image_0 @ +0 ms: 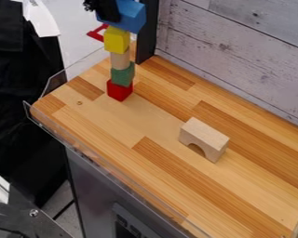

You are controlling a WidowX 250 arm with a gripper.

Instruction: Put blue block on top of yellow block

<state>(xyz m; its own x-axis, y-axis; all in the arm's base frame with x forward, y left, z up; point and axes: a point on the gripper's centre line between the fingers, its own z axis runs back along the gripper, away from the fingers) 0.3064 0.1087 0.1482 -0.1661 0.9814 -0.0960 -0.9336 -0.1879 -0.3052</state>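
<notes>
Gripper (pixel 110 14) clamped on blue block (pixel 132 18), right over yellow block (pixel 117 41); can't tell if touching. Off-centre release or sideways drag could topple the narrow stack (pixel 121 76) beneath.

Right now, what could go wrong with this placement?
Blue block overhangs the yellow block toward the picture's right, so it may tip if released there. The tower is one block wide, on the natural wood block, green block and red block; a nudge could topple it. Gripper is close against blue; retreating might drag it.
</notes>
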